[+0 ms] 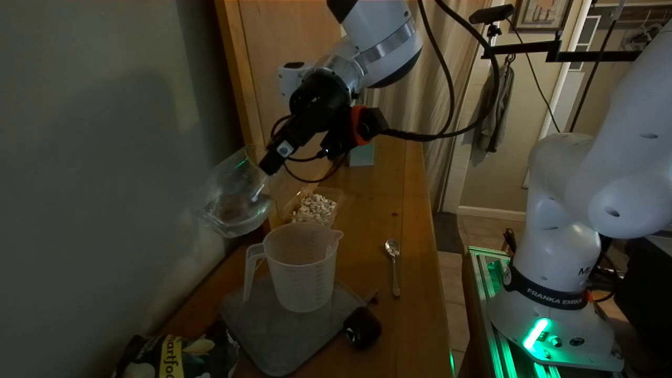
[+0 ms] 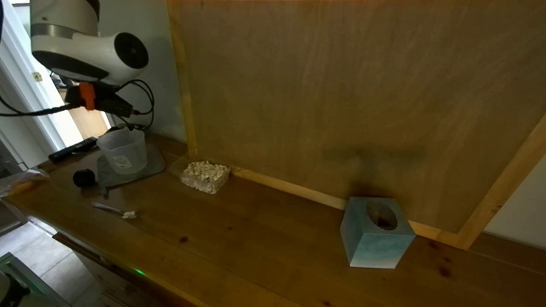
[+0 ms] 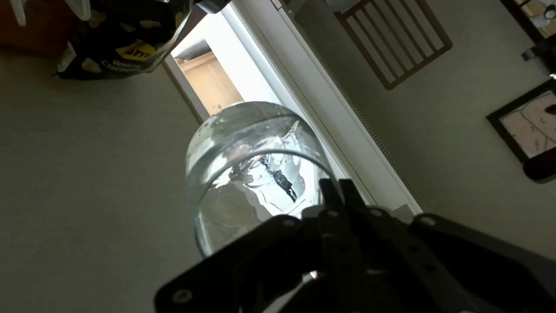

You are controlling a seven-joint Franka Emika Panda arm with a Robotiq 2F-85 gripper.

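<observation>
1. Wrist view: your gripper (image 3: 339, 188), its jaws pinching the rim of a clear glass (image 3: 260, 174), the body of which reaches out beyond the fingertips. Reflections make any contents hard to tell.
2. In an exterior view, you see the clear glass suspended close to the wall (image 1: 131, 157), tilted, its base lower than its mouth.
3. Apart from it, a translucent measuring jug (image 1: 302, 268) stands upright on a grey mat (image 1: 283, 346), handle toward the wall.
4. In both exterior views, a clear tub (image 2: 219, 182) of pale flakes (image 2: 206, 169) sits on the wooden counter (image 2: 239, 251) near the jug.
5. Nearer your counter's front edge, a spoon (image 2: 110, 208) lies with flakes on its bowl; a black rounded object (image 2: 84, 178) rests at the mat's edge.
6. Your wrist view also includes a snack bag (image 3: 130, 56) marked "White Cheddar"; a pale blue box (image 2: 377, 243) stands well apart from the tub.
</observation>
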